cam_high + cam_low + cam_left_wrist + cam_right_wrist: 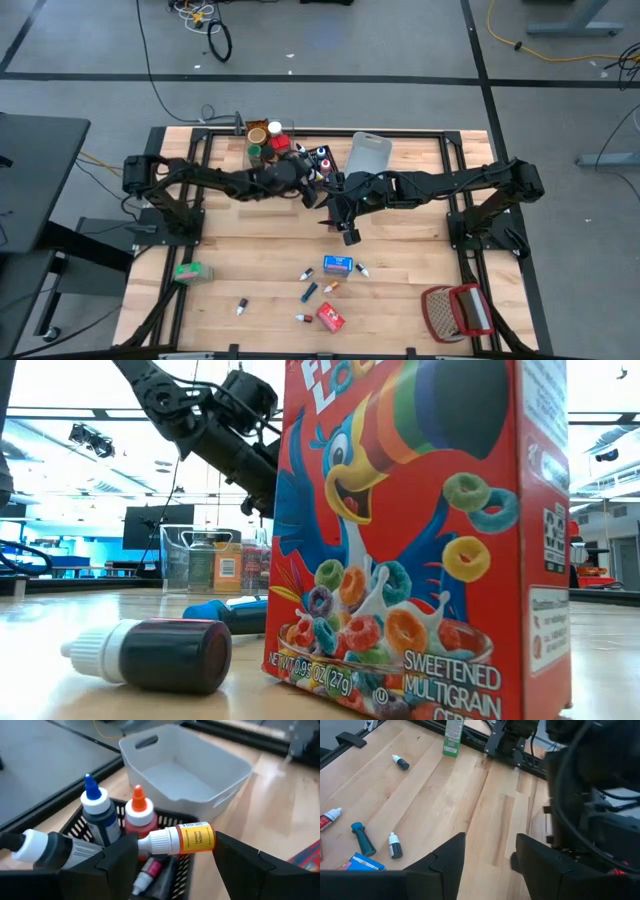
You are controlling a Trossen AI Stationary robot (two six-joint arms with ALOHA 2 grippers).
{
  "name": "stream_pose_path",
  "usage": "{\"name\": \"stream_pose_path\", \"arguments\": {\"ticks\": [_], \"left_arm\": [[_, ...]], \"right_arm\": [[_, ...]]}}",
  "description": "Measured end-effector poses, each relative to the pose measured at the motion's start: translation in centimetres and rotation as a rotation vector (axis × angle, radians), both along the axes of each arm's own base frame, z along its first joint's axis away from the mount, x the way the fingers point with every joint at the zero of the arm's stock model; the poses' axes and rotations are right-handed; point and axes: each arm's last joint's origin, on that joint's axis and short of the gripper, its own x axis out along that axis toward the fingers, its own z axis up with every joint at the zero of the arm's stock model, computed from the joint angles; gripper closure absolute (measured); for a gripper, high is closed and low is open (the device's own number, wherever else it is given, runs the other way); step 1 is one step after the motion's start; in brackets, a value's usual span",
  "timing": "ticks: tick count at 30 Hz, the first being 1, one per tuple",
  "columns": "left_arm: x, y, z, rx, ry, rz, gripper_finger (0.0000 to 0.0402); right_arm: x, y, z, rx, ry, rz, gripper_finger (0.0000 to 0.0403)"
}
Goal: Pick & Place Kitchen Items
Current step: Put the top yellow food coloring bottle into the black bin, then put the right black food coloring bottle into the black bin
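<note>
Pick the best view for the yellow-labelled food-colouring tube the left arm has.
Left wrist view: the small yellow-labelled, white-capped tube sits between the left gripper fingers, above the black slotted bin. In the high view the arms hide it; low and right wrist views don't show it.

A: Surface?
B: Light wooden table [400, 250] in a black frame.

A: Far side?
B: Jars and cans [266, 138] clustered by the far edge, a black bin [318, 158] of small bottles next to them, then a grey-blue bin [367, 153].

A: Near half?
B: Green box [190, 271] near the left edge. Blue box [337, 264] mid-table, red cereal box [331, 319] close to the near edge. Tiny tubes scattered around both, one dark tube [241, 306] off to the left. Red-and-white wire basket [457, 312] at the near right corner.
</note>
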Motion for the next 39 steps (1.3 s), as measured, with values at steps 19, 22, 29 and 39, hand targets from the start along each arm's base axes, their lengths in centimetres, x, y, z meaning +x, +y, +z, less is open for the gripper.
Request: {"name": "stream_pose_path", "arguments": {"ticks": [19,22,29,39], "left_arm": [[-1.4,4.5,-0.3,0.254,0.203,-0.264,0.0138],[-1.4,4.5,-0.3,0.250,0.205,-0.263,0.0138],[-1.8,3.5,1.3,0.220,0.155,-0.227,0.0138],[-7.9,-1.0,9.3,0.227,0.092,-0.204,0.0138]], "right_arm": [[0.0,0.0,0.0,-0.035,-0.007,0.024,0.0215],[0.0,0.0,0.0,-0.039,-0.008,0.027,0.0215],[0.0,0.0,0.0,-0.033,-0.007,0.022,0.0215],[0.3,0.0,0.5,0.056,-0.058,-0.033,0.0215]]}}
